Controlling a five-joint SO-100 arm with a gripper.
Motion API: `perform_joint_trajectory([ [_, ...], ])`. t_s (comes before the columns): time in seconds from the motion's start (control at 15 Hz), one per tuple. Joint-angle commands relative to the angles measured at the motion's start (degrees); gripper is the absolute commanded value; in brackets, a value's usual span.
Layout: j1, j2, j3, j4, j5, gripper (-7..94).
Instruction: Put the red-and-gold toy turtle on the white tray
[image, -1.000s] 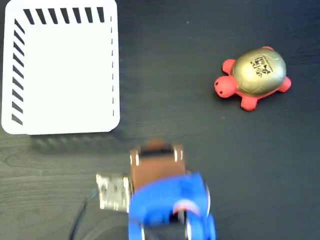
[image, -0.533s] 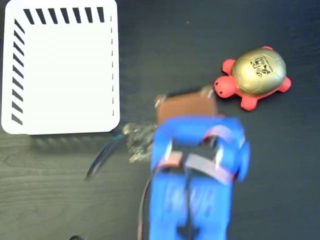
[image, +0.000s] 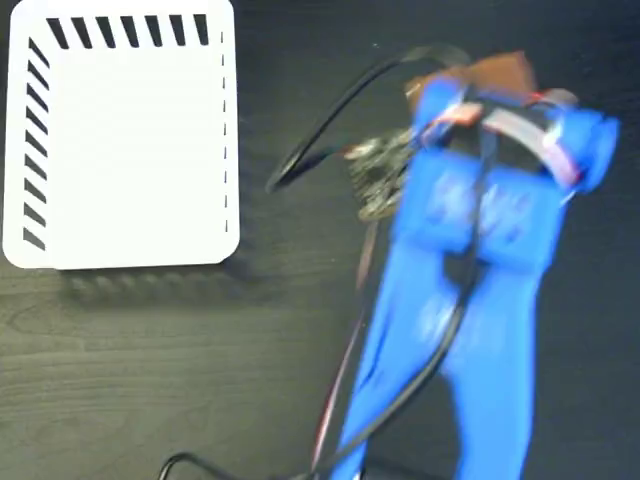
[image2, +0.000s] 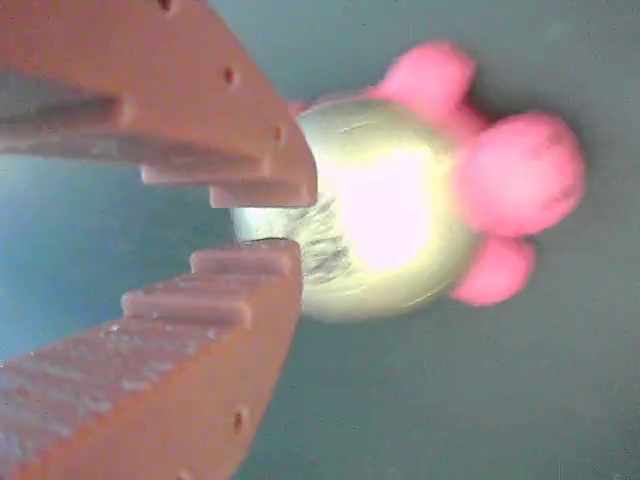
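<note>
In the wrist view the red-and-gold toy turtle (image2: 400, 225) lies on the dark table, its gold shell glaring and its red head and legs pointing right. My gripper (image2: 300, 222) hovers just over the shell's left side. Its brown toothed fingers (image2: 200, 120) stand a narrow gap apart with nothing between them. In the fixed view the blue arm and the brown gripper (image: 495, 72) reach to the upper right and hide the turtle. The white tray (image: 120, 135), with black slots along its top and left edges, lies at the upper left, far from the gripper.
A black cable (image: 330, 120) loops out from the arm's left side toward the tray's right edge. More wires (image: 340, 400) run along the arm to the bottom edge. The table (image: 150, 370) is dark wood.
The arm has swung from the bottom middle up and to the right, and now covers the turtle in the fixed view. Neither the turtle nor the tray has moved.
</note>
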Motion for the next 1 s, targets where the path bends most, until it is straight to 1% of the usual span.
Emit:
perform_joint_trajectory([
  [0.0,2.2,-2.5,-10.0,2.2,-5.0,0],
  [0.2,3.3,-7.0,-15.0,3.9,-13.5,0],
  [0.47,3.4,-12.7,-17.9,3.3,-16.0,0],
  [0.73,3.4,-20.2,-25.8,5.1,-19.7,0],
  [0.93,3.6,-20.9,-27.4,6.2,-22.1,0],
])
